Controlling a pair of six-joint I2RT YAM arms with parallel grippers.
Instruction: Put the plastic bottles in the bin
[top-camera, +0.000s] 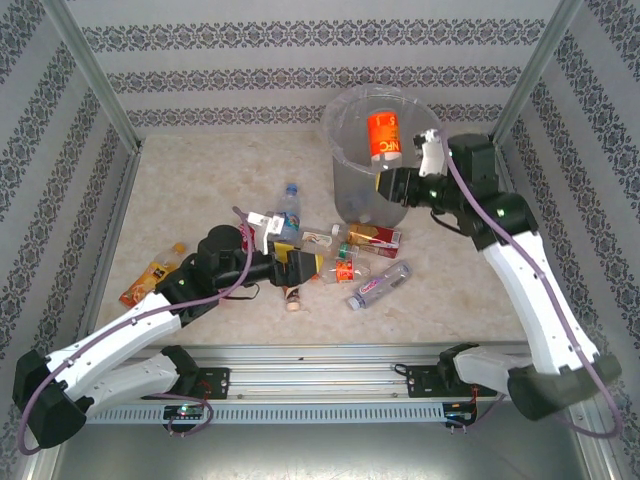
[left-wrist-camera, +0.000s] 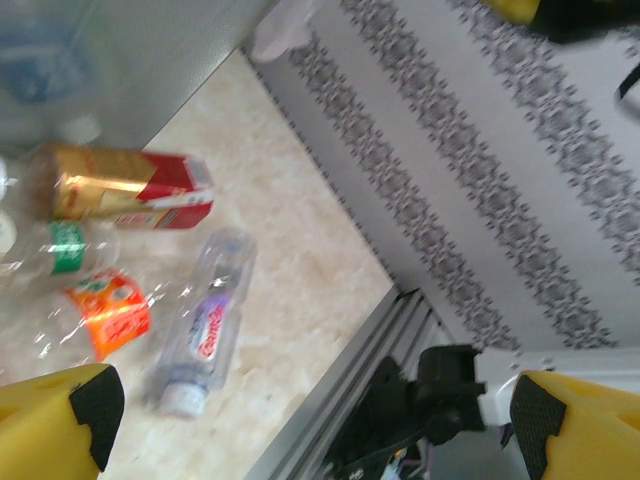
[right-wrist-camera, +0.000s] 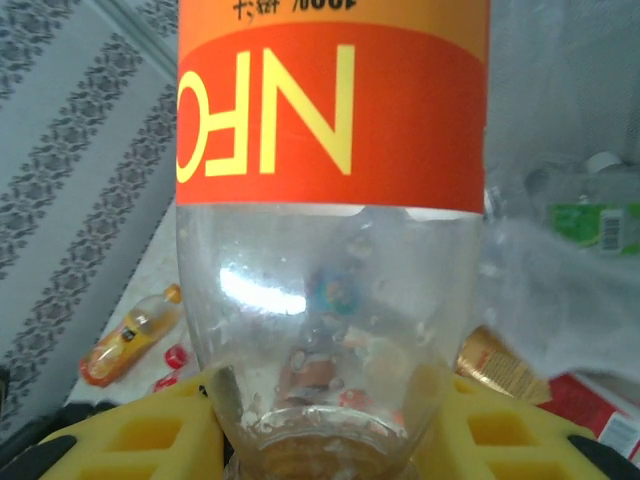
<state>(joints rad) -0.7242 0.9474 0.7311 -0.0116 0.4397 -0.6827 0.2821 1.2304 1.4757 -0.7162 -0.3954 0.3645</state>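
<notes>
My right gripper (right-wrist-camera: 320, 440) is clamped on a clear NFC bottle (right-wrist-camera: 330, 150) at the mouth of the grey bin (top-camera: 345, 185). Its orange label carries "NFC" in yellow letters, with "100%" beside it. My left gripper (left-wrist-camera: 310, 410) hangs with its jaws wide apart over the worktop (left-wrist-camera: 300, 260). Near it lie a purple-labelled bottle (left-wrist-camera: 205, 325) and a red-and-gold carton (left-wrist-camera: 130, 190), their lettering too blurred to read.

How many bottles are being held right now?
1: an orange-labelled bottle, neck down in the right gripper, at the bin opening as seen from the top camera. The left gripper is open and empty.
</notes>
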